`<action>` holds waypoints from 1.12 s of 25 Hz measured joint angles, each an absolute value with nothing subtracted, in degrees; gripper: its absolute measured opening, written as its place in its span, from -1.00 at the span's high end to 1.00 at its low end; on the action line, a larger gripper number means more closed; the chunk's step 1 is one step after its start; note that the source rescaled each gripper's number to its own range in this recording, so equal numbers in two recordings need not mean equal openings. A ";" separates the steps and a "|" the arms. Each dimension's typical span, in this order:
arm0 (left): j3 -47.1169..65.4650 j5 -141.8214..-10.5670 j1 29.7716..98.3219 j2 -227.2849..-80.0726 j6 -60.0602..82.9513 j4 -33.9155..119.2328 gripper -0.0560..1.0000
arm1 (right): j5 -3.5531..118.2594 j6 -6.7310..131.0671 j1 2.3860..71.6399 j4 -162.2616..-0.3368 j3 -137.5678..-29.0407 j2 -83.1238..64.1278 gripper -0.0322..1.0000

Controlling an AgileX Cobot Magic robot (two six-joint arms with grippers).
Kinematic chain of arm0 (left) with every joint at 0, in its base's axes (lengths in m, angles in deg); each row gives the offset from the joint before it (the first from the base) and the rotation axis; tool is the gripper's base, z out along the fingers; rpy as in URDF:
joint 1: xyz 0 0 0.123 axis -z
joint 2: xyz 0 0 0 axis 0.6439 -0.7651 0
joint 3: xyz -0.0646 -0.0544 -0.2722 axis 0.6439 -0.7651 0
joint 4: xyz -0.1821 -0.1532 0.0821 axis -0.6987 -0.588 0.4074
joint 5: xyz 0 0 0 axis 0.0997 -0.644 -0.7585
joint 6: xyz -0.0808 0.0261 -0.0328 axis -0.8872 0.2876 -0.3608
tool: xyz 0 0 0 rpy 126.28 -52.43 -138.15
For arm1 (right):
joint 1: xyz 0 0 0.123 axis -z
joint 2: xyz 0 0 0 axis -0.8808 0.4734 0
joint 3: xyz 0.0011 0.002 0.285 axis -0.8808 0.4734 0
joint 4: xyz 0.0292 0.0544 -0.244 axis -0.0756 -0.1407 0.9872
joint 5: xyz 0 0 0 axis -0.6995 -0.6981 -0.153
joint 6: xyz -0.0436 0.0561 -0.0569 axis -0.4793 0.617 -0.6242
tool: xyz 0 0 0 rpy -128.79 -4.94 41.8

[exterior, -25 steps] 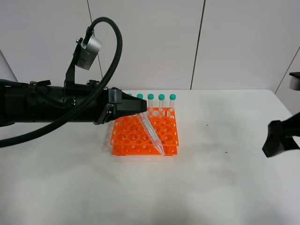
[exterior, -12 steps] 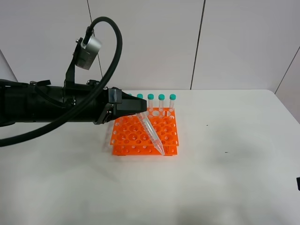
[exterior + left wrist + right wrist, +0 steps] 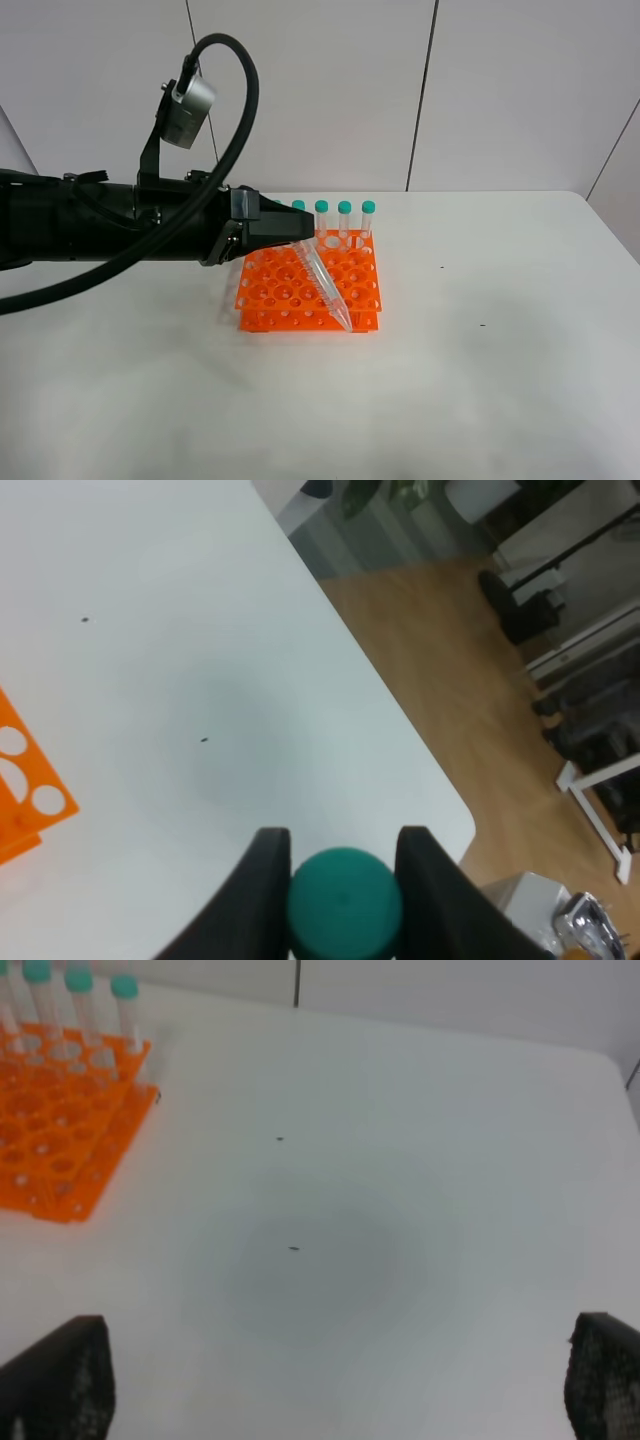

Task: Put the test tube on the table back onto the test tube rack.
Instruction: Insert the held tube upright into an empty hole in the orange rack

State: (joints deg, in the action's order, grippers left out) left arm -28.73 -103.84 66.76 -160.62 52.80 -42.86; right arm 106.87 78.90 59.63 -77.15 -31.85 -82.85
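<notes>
No readable text, labels, brands or numbers anywhere; tube graduations too small to read.

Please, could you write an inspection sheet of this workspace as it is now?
Surface: white table, plain.
Job's things: orange test tube rack, five capped tubes visible upright in its back row; test tube tilted over the rack, tip near its front right corner, not yet seated.
Clutter: two dark specks.
Grippers: left tool shut on the tube's teal cap; right tool open, holding nothing.
Cables: black hose loops above left arm.
Surroundings: pale wall panels; wood floor beyond the table edge.
</notes>
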 joint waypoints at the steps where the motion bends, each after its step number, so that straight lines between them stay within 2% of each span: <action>1: -28.73 -104.11 66.76 -160.62 52.80 -42.86 0.88 | 106.87 79.16 59.63 -77.10 -31.85 -82.85 -1.00; 9: -28.73 -105.14 66.76 -159.71 50.98 -42.80 0.88 | 106.87 79.47 59.63 -77.09 -31.85 -82.85 -1.00; 19: -23.85 -103.97 66.76 -149.26 48.25 -42.81 0.88 | 106.87 79.47 59.63 -77.14 -31.85 -82.97 -1.00; 28: -22.98 -96.98 66.76 -148.68 61.93 -42.21 0.88 | 106.87 79.48 59.63 -77.27 -31.85 -82.97 -1.00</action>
State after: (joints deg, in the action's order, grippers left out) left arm -22.98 -96.98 66.76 -148.68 61.93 -42.21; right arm 106.87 79.48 59.63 -77.27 -31.85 -82.97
